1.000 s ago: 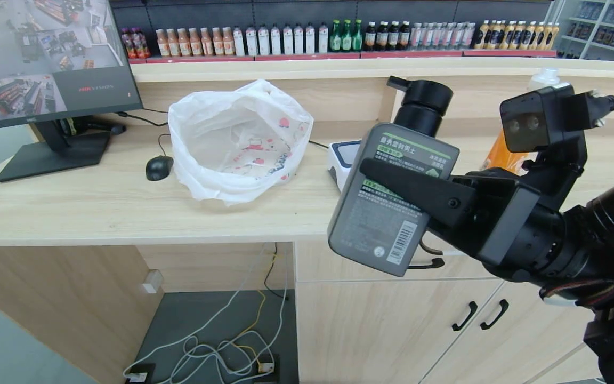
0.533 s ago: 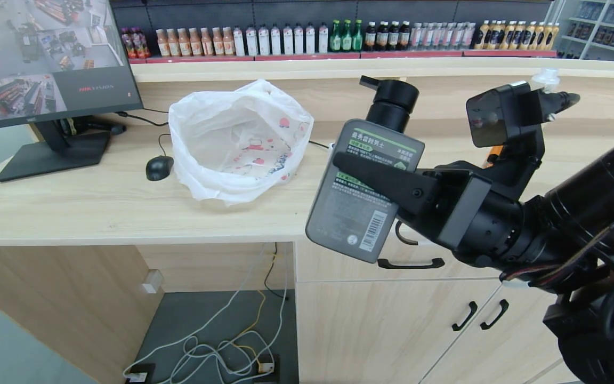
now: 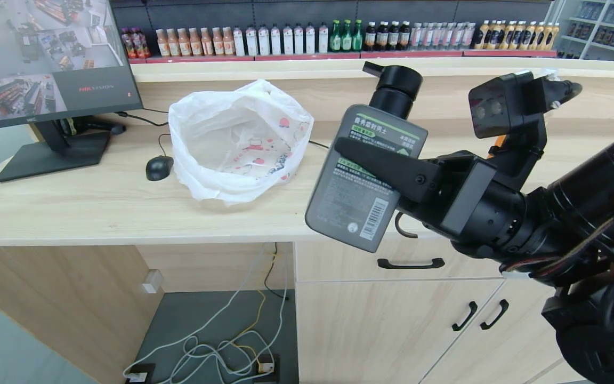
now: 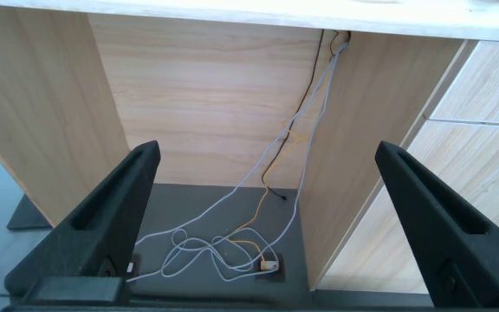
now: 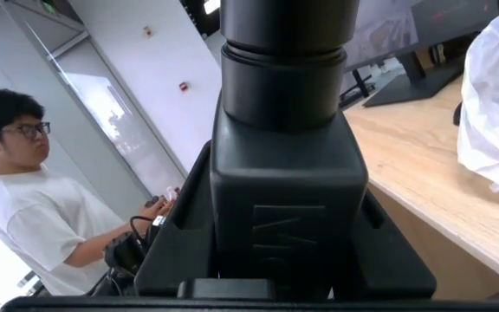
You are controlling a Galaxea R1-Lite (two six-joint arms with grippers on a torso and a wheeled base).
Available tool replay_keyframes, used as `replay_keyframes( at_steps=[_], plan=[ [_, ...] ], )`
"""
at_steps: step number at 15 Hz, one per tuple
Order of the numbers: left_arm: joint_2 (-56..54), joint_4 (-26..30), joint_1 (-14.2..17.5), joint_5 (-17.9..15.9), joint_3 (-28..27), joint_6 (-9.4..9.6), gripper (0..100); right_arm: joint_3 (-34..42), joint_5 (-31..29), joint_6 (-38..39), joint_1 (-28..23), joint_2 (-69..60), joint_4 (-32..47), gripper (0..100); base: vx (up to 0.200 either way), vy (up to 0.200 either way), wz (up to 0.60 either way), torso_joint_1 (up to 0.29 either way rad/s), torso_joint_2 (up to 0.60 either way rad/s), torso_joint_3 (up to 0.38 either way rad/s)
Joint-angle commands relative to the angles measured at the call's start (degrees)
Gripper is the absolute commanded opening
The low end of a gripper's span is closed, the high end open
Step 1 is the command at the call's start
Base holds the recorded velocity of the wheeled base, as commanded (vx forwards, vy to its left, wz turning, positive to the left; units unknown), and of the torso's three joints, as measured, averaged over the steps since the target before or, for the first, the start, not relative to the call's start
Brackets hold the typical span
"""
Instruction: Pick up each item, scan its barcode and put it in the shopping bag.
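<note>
Light wooden counter [image 3: 99,202] runs beneath and beyond the right gripper [image 3: 355,160], with a monitor [image 3: 46,58] far off to that gripper's left. The white shopping bag [image 3: 237,138] stands open on the counter, just left of the gripper. Clamped between its fingers is a dark grey pump bottle [image 3: 363,186], held tilted above the counter's front edge, barcode toward the head camera. The left gripper [image 4: 267,208] hangs low with its fingers spread wide, floor cables [image 4: 232,251] ahead of it. A black mouse [image 3: 159,167] sits on the bag's far side from the right gripper.
</note>
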Motion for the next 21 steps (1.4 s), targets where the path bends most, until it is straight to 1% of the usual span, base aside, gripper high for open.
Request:
replay_keyframes(
  at_steps=[1, 2, 3, 4, 5, 7, 8, 10, 12, 13, 16, 17, 19, 21],
  plan=[
    [0.0, 0.0, 0.0, 0.0, 0.0, 0.02, 100, 4.7, 0.1, -2.4, -1.2, -3.1, -0.1, 0, 0.000, 0.000, 0.00, 0.000, 0.00, 0.000],
    [0.0, 0.0, 0.0, 0.0, 0.0, 0.02, 100, 6.0, 0.1, -3.8, -1.3, -3.3, -0.2, 0, 0.000, 0.000, 0.00, 0.000, 0.00, 0.000],
    [0.0, 0.0, -0.1, 0.0, 0.0, 0.02, 100, 9.9, 0.0, -8.5, -2.0, -4.0, -0.9, 0, 0.000, 0.000, 0.00, 0.000, 0.00, 0.000],
    [0.0, 0.0, 0.0, 0.0, 0.0, 0.02, 100, 11.0, -0.6, -9.8, -2.5, -4.2, -0.9, 0, 0.000, 0.000, 0.00, 0.000, 0.00, 0.000],
    [0.0, 0.0, -0.1, 0.0, 0.0, 0.02, 100, 12.7, -4.5, -12.4, -3.4, -4.3, -1.0, 0, 0.000, 0.000, 0.00, 0.000, 0.00, 0.000],
    [0.0, 0.0, 0.0, 0.0, 0.0, 0.02, 100, 13.3, -8.4, -15.2, -3.7, -4.4, -0.9, 0, 0.000, 0.000, 0.00, 0.000, 0.00, 0.000],
    [0.0, 0.0, 0.0, 0.0, 0.0, 0.02, 100, 13.9, -11.7, -19.0, -5.0, -4.2, -0.9, 0, 0.000, 0.000, 0.00, 0.000, 0.00, 0.000],
    [0.0, 0.0, 0.0, 0.0, 0.0, 0.02, 100, 15.1, -15.4, -24.7, -7.0, -4.5, -0.9, 0, 0.000, 0.000, 0.00, 0.000, 0.00, 0.000],
    [0.0, 0.0, 0.0, 0.0, 0.0, 0.02, 100, 14.6, -19.2, -30.8, -9.4, -4.3, -0.8, 0, 0.000, 0.000, 0.00, 0.000, 0.00, 0.000],
    [0.0, 0.0, 0.0, 0.0, 0.0, 0.02, 100, 14.7, -22.3, -34.0, -9.7, -4.4, -0.9, 0, 0.000, 0.000, 0.00, 0.000, 0.00, 0.000],
    [0.0, 0.0, -0.1, 0.0, 0.0, 0.11, 100, 15.0, -35.6, -41.5, -9.7, -5.9, -1.0, 0, 0.000, 0.000, 0.00, 0.000, 0.00, 0.000],
    [0.0, 0.0, 0.0, 0.0, 0.0, 0.02, 100, 15.2, -39.0, -44.1, -9.7, -7.1, -1.1, 0, 0.000, 0.000, 0.00, 0.000, 0.00, 0.000],
    [0.0, 0.0, 0.0, 0.0, 0.0, 0.02, 100, 15.6, -41.7, -45.7, -9.6, -9.2, -1.1, 0, 0.000, 0.000, 0.00, 0.000, 0.00, 0.000],
    [0.0, 0.0, -0.1, 0.0, 0.0, 0.11, 100, 15.7, -43.4, -46.7, -11.0, -10.3, -1.0, 0, 0.000, 0.000, 0.00, 0.000, 0.00, 0.000]
  ],
)
